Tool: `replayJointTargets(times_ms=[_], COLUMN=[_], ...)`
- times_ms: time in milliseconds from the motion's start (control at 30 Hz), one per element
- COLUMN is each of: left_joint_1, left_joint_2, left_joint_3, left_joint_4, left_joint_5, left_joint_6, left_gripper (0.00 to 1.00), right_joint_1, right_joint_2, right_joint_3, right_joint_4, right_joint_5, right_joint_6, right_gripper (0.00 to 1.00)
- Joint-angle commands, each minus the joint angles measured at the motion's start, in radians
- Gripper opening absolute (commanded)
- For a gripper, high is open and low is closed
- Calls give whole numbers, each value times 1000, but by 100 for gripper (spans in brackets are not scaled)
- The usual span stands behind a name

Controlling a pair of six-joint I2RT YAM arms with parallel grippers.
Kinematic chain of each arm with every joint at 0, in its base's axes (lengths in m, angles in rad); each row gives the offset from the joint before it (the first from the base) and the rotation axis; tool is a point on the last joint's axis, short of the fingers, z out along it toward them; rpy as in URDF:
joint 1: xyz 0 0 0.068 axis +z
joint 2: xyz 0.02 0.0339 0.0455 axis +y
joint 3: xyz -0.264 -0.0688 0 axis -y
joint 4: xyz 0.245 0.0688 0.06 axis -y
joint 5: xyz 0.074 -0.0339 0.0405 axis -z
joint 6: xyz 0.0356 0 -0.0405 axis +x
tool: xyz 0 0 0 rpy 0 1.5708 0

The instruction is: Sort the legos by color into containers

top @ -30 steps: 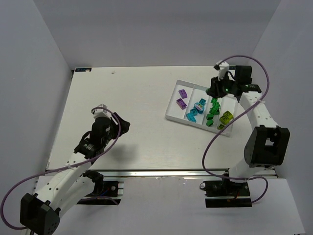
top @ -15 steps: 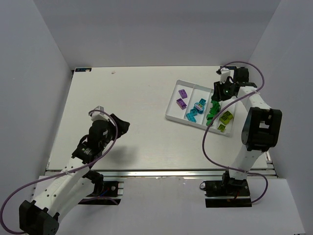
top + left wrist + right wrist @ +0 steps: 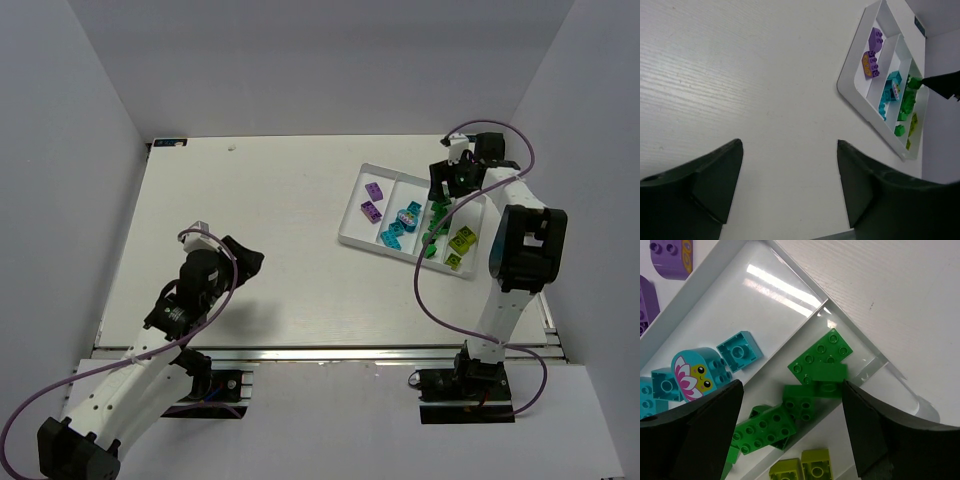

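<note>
Green studded plastic lies in the second compartment from the right of the white tray point(image 3: 351, 203): hard, light, glossy legos point(image 3: 822, 360) in a jumble, with yellow-green bricks point(image 3: 461, 240) in the right-end compartment. Teal bricks point(image 3: 397, 228) lie in its second compartment from the left and purple bricks point(image 3: 374, 190) in its left end. Expect them to skid on the slick tray floor, so pinch a brick across its flat sides. Your right tool point(image 3: 791, 390) hangs over the green pile, spread wide and holding nothing. Your left tool point(image 3: 789, 150), well away from the tray over the pale grained tabletop point(image 3: 250, 200), is also spread and empty.

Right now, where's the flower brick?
The flower brick is in the tray's second compartment from the left, on the table's right; in the right wrist view, lower left, beside a teal square brick.
</note>
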Motion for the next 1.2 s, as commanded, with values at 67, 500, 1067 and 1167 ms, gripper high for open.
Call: replayJointTargets(times_ms=[67,500,1067,1167], left_joint_1=[7,7,7,7], left_joint_2=[-16,-36,-140,-160], left_joint_3=[27,48,36,28], left_joint_4=[-21,24,56,53], left_joint_5=[-18,4,59,67], left_joint_6=[-4,17,22,14], left_gripper=[90,92,98,98], right_joint_1=[-15,-15,-14,-14], right_joint_2=[-140,-648,-949,-953], right_joint_3=[-18,-363,-417,-425], right_joint_4=[4,69,-87,-130], right_joint_5=[-59,-142,-118,-86], right_joint_6=[3,115,412,420], right_gripper=[85,89,89,89])
